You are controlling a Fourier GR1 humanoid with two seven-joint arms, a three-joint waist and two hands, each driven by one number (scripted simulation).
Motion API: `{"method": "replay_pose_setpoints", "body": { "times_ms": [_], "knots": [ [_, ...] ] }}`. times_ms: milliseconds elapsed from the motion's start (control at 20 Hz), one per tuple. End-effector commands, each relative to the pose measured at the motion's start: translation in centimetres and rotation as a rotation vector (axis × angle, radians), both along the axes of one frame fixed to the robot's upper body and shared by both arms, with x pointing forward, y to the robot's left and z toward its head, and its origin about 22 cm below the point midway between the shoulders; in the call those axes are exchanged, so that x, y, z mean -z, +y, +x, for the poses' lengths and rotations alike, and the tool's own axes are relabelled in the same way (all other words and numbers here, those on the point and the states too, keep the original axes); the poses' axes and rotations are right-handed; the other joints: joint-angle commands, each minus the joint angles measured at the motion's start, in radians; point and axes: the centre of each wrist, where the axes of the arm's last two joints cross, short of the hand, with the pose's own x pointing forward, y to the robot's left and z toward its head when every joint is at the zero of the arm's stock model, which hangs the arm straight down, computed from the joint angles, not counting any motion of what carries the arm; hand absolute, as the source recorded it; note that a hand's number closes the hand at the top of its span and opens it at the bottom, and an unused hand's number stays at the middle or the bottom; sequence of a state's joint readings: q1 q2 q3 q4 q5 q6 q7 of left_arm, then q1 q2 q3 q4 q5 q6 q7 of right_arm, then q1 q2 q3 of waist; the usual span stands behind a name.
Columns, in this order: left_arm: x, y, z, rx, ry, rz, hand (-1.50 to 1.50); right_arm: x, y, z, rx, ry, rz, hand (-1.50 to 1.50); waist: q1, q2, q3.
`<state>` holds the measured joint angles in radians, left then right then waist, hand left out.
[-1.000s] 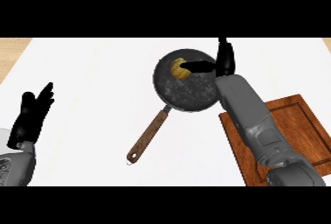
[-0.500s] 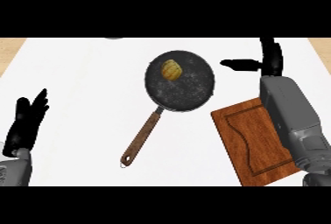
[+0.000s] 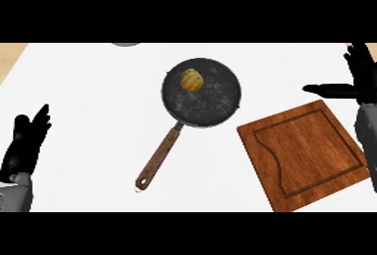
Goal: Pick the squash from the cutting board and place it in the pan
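Observation:
The yellow squash (image 3: 191,80) lies inside the dark round pan (image 3: 213,107), toward its upper left. The pan's brown handle (image 3: 157,162) runs down and to the left. The wooden cutting board (image 3: 305,154) lies bare at the right, tilted. My right hand (image 3: 359,79) is open at the right edge, above the board's far corner, fingers up and thumb pointing left, apart from the pan. My left hand (image 3: 26,142) rests open at the left edge, fingers up.
The white counter (image 3: 88,89) spreads around the pan. A grey round object (image 3: 126,44) peeks in at the top edge. A wooden strip (image 3: 9,57) shows at the far upper left.
The right hand let go of the squash in the pan and drew away to the right edge, uncovering the cutting board. The left hand stays at the left.

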<state>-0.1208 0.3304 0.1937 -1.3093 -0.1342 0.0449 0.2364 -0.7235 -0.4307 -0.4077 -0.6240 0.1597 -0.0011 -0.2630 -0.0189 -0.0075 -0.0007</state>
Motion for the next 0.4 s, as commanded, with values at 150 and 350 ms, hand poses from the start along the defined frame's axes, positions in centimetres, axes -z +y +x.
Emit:
{"method": "replay_pose_setpoints", "body": {
  "times_ms": [150,350],
  "knots": [
    [0.1,-1.5,0.8,0.017,-0.013,-0.015,0.0,-1.5,-6.3,-4.9,-0.031,0.002,-0.029,-1.5,0.011,0.005,0.0],
    [0.4,-1.2,-0.1,0.037,-0.004,-0.023,0.0,-1.0,-7.5,-6.9,-0.035,-0.003,-0.039,-1.5,0.016,0.006,0.0]
  ]
}}
